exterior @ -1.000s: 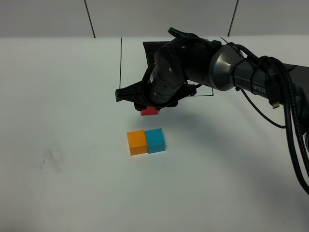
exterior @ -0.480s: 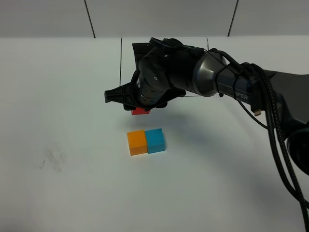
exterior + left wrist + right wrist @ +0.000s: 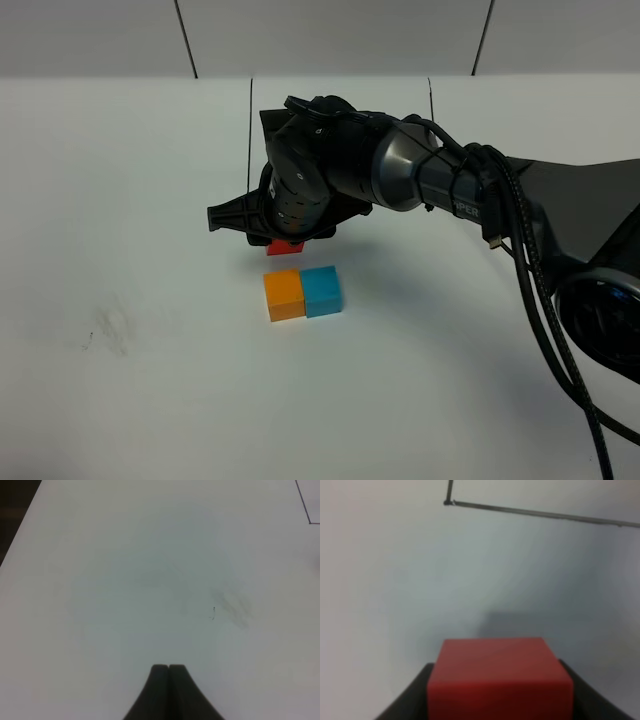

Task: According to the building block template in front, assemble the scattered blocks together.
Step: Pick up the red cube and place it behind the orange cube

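Observation:
My right gripper (image 3: pixel 287 243) is shut on the red cube (image 3: pixel 285 248) and holds it just above the table, right behind the orange cube (image 3: pixel 283 295). The light blue cube (image 3: pixel 322 290) sits against the orange cube's right side. In the right wrist view the red cube (image 3: pixel 499 677) fills the gap between the dark fingers (image 3: pixel 407 700). Only thin black lines of the template's frame (image 3: pixel 250 130) show; its cubes are hidden behind the right arm. The left gripper (image 3: pixel 169 668) is shut and empty over bare table, and is out of the exterior high view.
The bulky right arm (image 3: pixel 420 180) and its cables (image 3: pixel 530 280) reach in from the right across the back middle. A grey scuff mark (image 3: pixel 105 330) lies on the white table at the left. A frame corner (image 3: pixel 449 502) shows beyond the red cube.
The right arm has carried the red cube leftward and toward the front, bringing it close behind the orange cube. The left gripper has stayed still and shut.

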Robot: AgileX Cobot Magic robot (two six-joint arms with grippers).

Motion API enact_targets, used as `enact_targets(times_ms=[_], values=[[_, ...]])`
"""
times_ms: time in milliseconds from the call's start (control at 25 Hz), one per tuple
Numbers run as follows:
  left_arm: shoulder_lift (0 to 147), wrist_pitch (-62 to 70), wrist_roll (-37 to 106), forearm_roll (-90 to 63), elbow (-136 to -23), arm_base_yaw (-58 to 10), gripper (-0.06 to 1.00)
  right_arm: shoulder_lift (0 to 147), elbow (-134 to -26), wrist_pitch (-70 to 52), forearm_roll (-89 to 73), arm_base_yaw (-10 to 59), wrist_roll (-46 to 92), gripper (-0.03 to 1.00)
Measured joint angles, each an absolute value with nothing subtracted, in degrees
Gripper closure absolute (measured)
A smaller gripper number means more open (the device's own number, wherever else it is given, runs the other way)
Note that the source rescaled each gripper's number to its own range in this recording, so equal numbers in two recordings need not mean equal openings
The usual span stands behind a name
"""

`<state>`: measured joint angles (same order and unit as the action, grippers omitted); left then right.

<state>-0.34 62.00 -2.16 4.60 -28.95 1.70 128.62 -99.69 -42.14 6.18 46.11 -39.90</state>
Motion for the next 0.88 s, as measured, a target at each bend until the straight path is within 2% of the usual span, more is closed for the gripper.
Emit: enact_targets(times_ms=[880], values=[[-0.3, 62.0, -2.2, 4.6, -29.0, 1.7, 0.94, 129.2, -99.7, -42.6, 6.2, 47.6, -40.1, 0.54]])
